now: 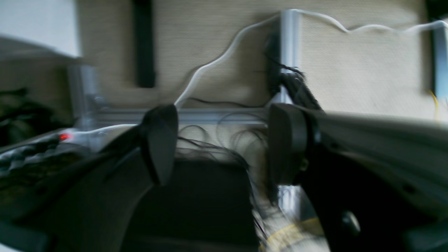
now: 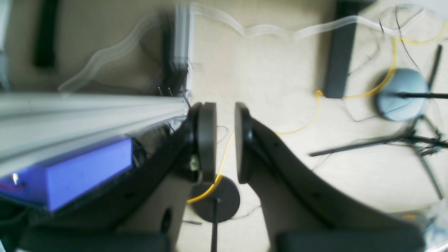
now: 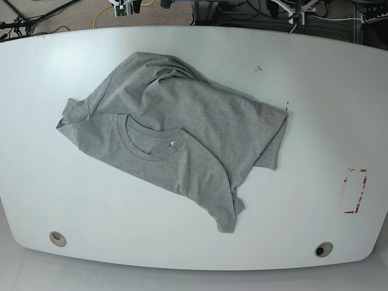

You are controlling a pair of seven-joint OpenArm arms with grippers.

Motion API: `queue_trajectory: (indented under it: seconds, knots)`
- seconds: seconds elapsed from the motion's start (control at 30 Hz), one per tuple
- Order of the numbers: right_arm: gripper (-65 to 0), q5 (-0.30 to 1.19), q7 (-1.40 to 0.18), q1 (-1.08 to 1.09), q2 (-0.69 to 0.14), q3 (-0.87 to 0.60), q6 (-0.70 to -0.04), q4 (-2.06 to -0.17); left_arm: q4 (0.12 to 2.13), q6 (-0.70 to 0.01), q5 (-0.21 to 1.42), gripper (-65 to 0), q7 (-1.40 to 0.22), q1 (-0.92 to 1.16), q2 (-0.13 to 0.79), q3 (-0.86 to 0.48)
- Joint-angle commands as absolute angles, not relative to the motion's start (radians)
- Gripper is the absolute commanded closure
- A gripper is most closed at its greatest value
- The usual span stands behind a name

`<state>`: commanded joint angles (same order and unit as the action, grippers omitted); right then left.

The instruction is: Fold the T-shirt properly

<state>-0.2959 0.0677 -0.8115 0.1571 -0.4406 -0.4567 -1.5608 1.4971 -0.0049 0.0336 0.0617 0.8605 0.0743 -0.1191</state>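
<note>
1. From my remote station, the base view shows the T-shirt (image 3: 182,136) lying crumpled on the white table (image 3: 315,121), left of centre, folded loosely over itself on a slant.
2. I see its ribbed neck (image 3: 148,142) facing up near the left half of the heap, with a small white tag (image 3: 172,143) at the collar's right edge.
3. One sleeve (image 3: 76,112) points toward the table's left side, and a corner of the cloth trails toward the near edge at lower centre.
4. A red-and-white marking (image 3: 353,191) sits on the table's right side, well apart from the shirt.
5. Only the tips of both arms appear at the top edge of the base view; I see nothing touching the cloth.
6. Through the left wrist camera, blurred, the left claw (image 1: 224,143) stands wide, its two dark pads far apart with nothing between them. Behind it I see beige carpet, a metal frame (image 1: 290,42) and a white cable (image 1: 217,61).
7. Through the right wrist camera, the right claw (image 2: 225,141) stands narrow, a slim gap between its pads and nothing gripped. A yellow cable (image 2: 224,154) on the floor shows through that gap, and a blue box (image 2: 84,171) sits to its left.
</note>
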Motion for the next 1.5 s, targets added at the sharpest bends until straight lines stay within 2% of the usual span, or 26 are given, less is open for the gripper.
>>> queue_trajectory:
  seconds: [0.37,0.63,0.7,1.1,1.5]
  knots:
    - [-8.0,-0.260,0.068,-0.856,0.157,-0.440,-0.462,-1.650,1.576,-0.007,0.035,-36.1,0.078,0.931,0.098,-0.114]
    - [-8.1,-0.159,0.069,-0.940,0.157,-0.431,-0.473,-1.739,1.680,-0.006,0.037,-35.6,0.088,1.000,0.099,-0.102]
    - [-8.1,-0.119,0.066,-0.969,0.157,-0.443,-0.468,-1.798,1.764,-0.001,0.038,-35.9,0.082,1.049,0.101,-0.116]
    - [-8.3,-0.137,0.061,-0.978,0.157,-0.444,-0.464,-1.908,1.839,-0.002,0.040,-35.6,0.074,1.101,0.108,-0.124]
    - [-15.9,-0.160,0.056,-0.938,0.157,-0.449,-0.463,-1.938,1.824,0.000,0.058,-35.9,0.085,1.071,0.109,-0.128]
